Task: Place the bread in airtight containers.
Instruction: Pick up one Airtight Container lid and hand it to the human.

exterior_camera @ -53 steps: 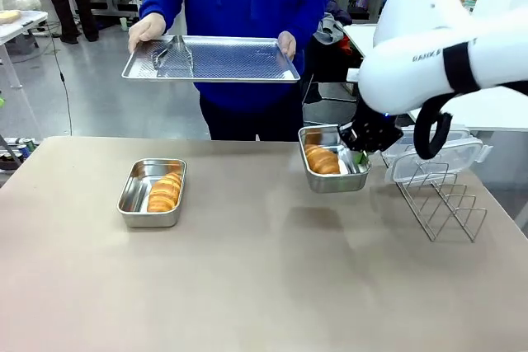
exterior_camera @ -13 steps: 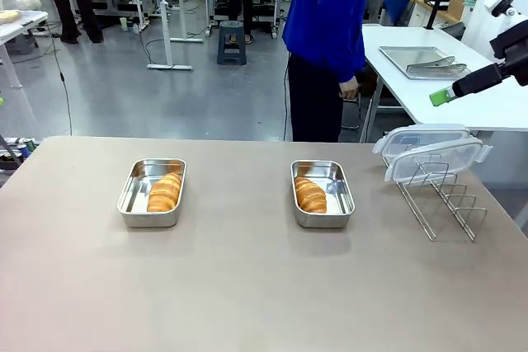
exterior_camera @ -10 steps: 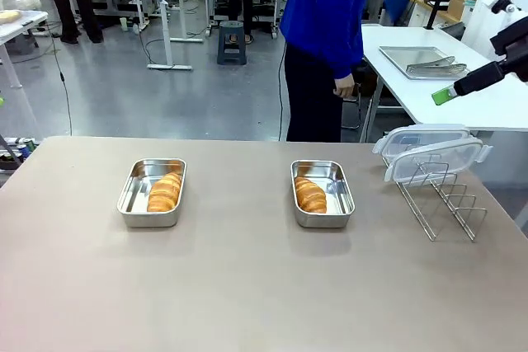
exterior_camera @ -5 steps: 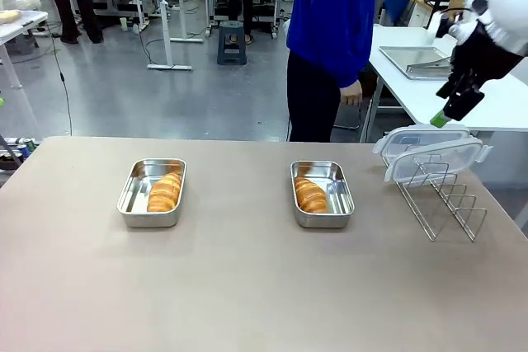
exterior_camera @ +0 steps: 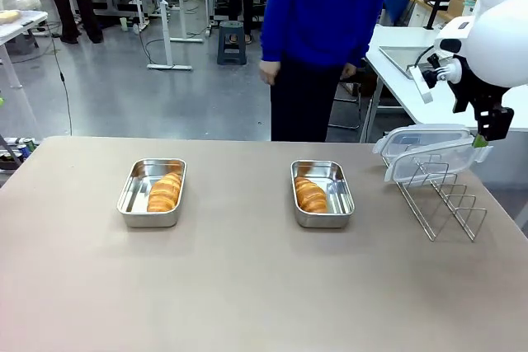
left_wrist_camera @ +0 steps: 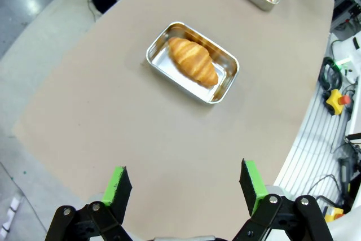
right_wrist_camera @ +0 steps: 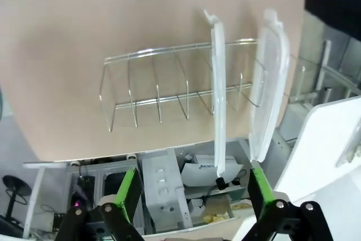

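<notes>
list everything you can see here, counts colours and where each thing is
table: 1, tan, foreground
containers: 2, shiny steel, lidless, on the table, one left, the other centre-right
croissants: 2, golden brown, one in each container, second here
lids: 2, clear plastic, standing on edge in the rack
rack: 1, silver wire, table's right side
person: 1, blue top, standing beyond the far edge
left gripper: black with green pads, open, above the table
right gripper: black with green pads, open, above the lids
</notes>
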Robot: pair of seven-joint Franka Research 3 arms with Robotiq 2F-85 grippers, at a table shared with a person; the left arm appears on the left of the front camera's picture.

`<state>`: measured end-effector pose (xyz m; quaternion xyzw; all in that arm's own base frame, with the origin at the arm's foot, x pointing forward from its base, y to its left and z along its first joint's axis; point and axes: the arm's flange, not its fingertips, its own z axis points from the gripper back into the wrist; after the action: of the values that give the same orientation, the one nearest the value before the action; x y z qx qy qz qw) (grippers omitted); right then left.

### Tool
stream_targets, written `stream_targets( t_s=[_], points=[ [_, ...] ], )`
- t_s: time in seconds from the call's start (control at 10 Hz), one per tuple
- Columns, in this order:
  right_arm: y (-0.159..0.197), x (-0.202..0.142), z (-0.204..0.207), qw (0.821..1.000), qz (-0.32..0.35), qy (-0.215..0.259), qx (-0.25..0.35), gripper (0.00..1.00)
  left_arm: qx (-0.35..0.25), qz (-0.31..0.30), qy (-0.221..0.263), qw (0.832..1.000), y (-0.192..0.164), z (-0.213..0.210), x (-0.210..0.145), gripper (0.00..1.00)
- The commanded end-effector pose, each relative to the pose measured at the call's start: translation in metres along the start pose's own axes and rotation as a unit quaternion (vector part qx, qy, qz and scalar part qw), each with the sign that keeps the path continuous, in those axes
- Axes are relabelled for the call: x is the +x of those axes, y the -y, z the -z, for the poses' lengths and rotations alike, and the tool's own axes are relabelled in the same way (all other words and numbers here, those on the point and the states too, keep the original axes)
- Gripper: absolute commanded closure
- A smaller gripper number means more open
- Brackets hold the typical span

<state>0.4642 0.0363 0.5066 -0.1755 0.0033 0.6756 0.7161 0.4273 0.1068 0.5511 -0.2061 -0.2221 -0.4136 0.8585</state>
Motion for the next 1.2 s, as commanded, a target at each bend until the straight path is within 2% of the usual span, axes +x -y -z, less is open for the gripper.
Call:
stream_targets(
  t_s=[0.0,0.2,0.3,0.6,1.1],
  points=[
    [0.003,-0.003,-0.004,1.000,0.019,0.019,0.000,0.00,-0.005,0.001,0.006,1.000,0.001,-0.002,0.002,0.00],
    [0.000,-0.001,0.000,1.000,0.004,0.004,0.001,0.00,-0.005,0.001,0.006,1.000,0.001,-0.002,0.002,0.00],
    [0.003,0.004,0.014,1.000,-0.011,-0.009,0.008,0.00,-0.005,0.001,0.006,1.000,0.001,-0.002,0.002,0.00],
    [0.008,0.012,0.043,1.000,-0.023,0.003,0.012,0.00,-0.005,0.001,0.006,1.000,0.001,-0.002,0.002,0.00],
    [0.028,0.023,0.082,0.999,-0.054,-0.004,-0.003,0.00,-0.005,0.001,0.006,1.000,0.001,-0.002,0.002,0.00]
  ],
)
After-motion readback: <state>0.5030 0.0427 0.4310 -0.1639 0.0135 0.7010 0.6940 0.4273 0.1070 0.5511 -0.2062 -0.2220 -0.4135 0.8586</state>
